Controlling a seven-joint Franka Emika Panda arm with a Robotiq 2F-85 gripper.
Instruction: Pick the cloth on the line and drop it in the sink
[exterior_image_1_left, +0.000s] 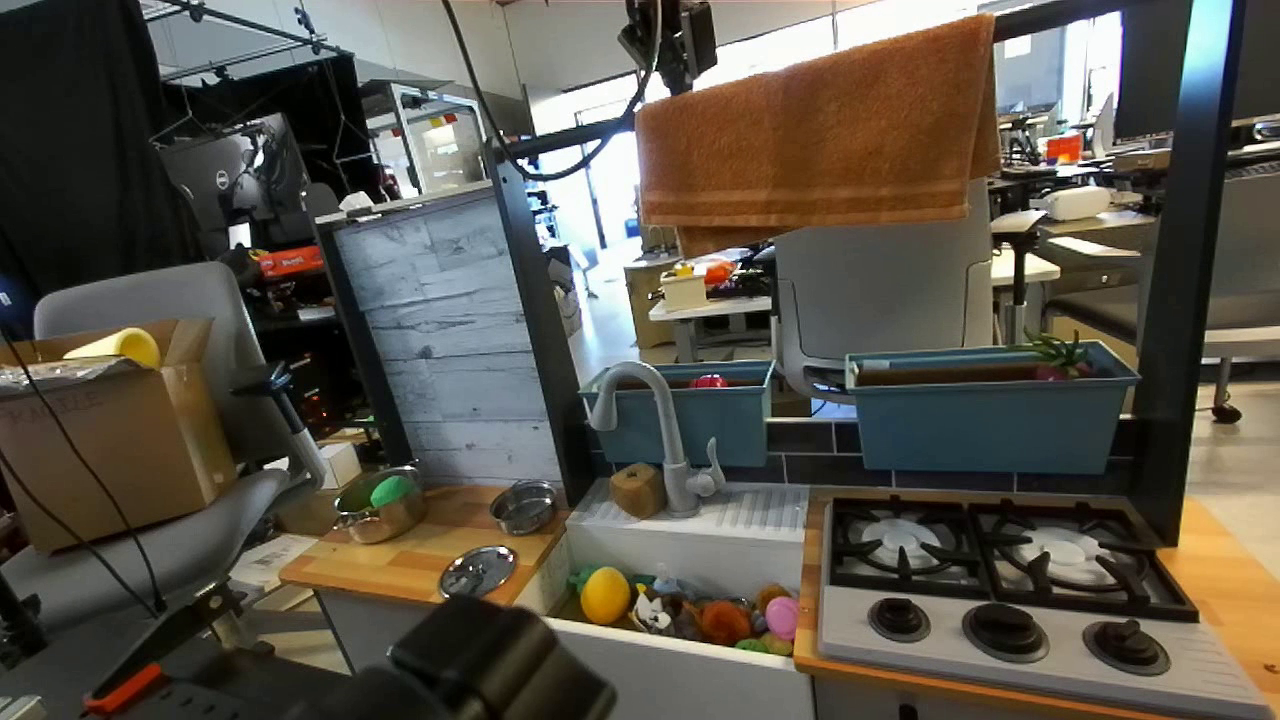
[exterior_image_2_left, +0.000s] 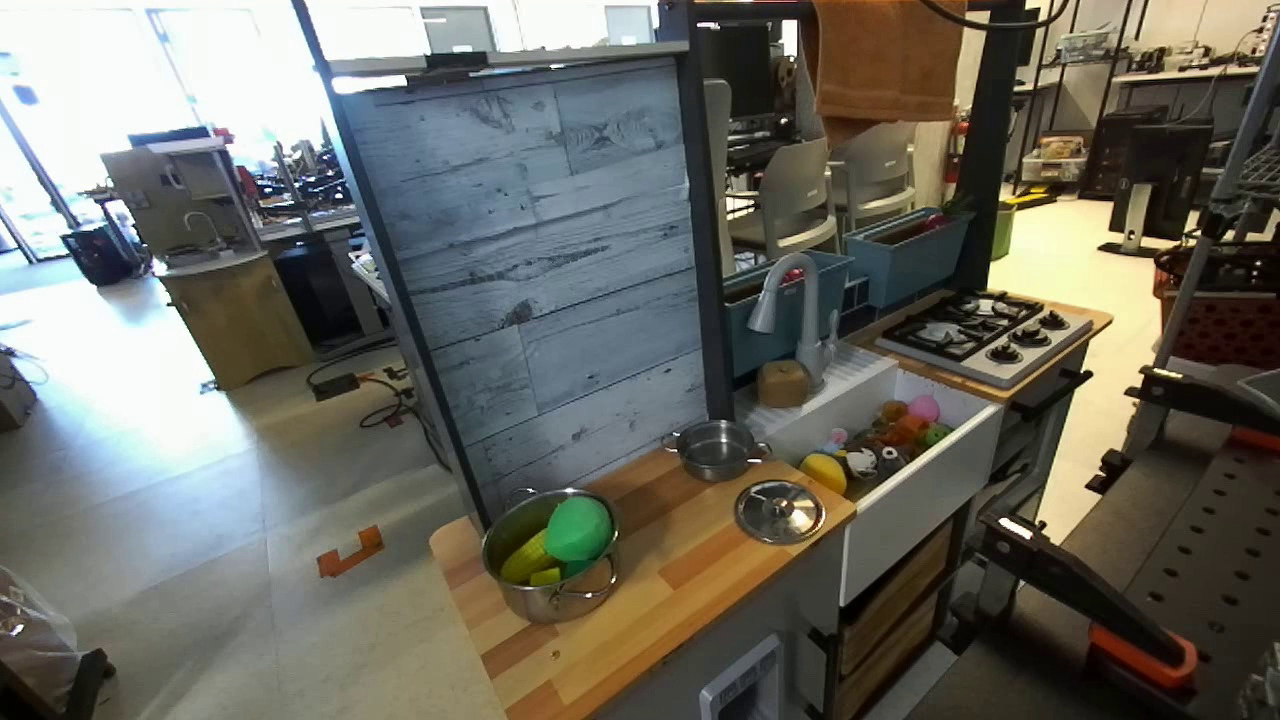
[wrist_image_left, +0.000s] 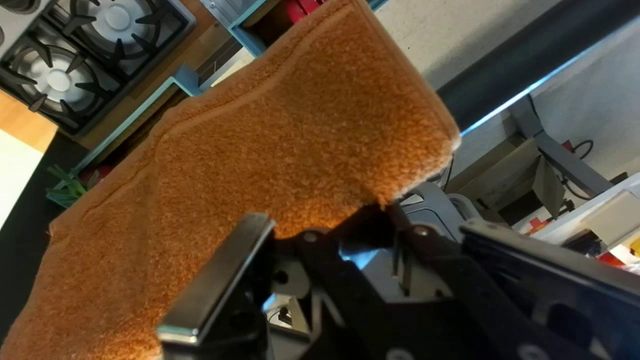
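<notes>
The orange-brown cloth (exterior_image_1_left: 820, 140) hangs folded over the line (exterior_image_1_left: 570, 138), a dark bar high above the counter. The cloth's lower part also shows at the top of an exterior view (exterior_image_2_left: 885, 65), and it fills much of the wrist view (wrist_image_left: 280, 135). My gripper (exterior_image_1_left: 680, 85) is at the cloth's upper edge near one end. In the wrist view the fingertips (wrist_image_left: 381, 207) meet at the cloth's edge and appear shut on it. The white sink (exterior_image_1_left: 690, 665) is below, with several toys in it. It also shows in an exterior view (exterior_image_2_left: 920, 515).
A curved grey faucet (exterior_image_1_left: 655, 420) stands behind the sink. Blue planters (exterior_image_1_left: 990, 420) hang below the bar. The stove (exterior_image_1_left: 1000, 600) is beside the sink. Pots (exterior_image_2_left: 550, 590) and a lid (exterior_image_2_left: 780, 510) sit on the wooden counter. A cable (exterior_image_1_left: 480, 100) dangles by the arm.
</notes>
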